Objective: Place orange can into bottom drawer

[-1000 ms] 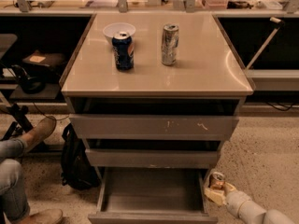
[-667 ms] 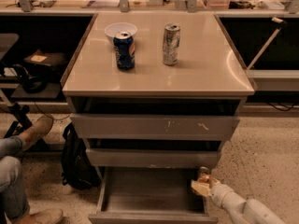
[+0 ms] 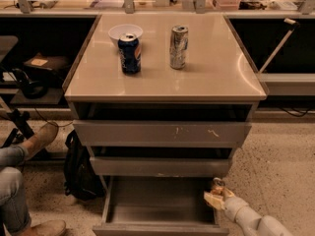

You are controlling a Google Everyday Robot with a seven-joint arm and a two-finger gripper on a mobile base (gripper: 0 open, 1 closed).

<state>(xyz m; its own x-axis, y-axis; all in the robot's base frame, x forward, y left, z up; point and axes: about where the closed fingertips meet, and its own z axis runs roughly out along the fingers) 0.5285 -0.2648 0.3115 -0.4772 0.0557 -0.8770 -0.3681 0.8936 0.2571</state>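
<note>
Orange can (image 3: 217, 184) was in the gripper (image 3: 214, 199), jaws clenched on its body, silver top up, low at the right wall of the pulled-out bottom drawer (image 3: 155, 228). Held low probably for a short drop into the tray. Not yet released.

You see three drawers stacked under the cabinet top (image 3: 211, 80), and the bottom drawer (image 3: 157, 228) stands pulled out in front of the two above. On top, the left can (image 3: 130, 53) stands beside the right can (image 3: 178, 46), with a bowl (image 3: 125, 30) just behind the left one. The gripper (image 3: 214, 198) is at the bottom drawer's right rear corner (its arm stretches in from the lower right), with the orange can (image 3: 218, 183) at its tip. A bag (image 3: 78, 170) lies left of the drawers.
</note>
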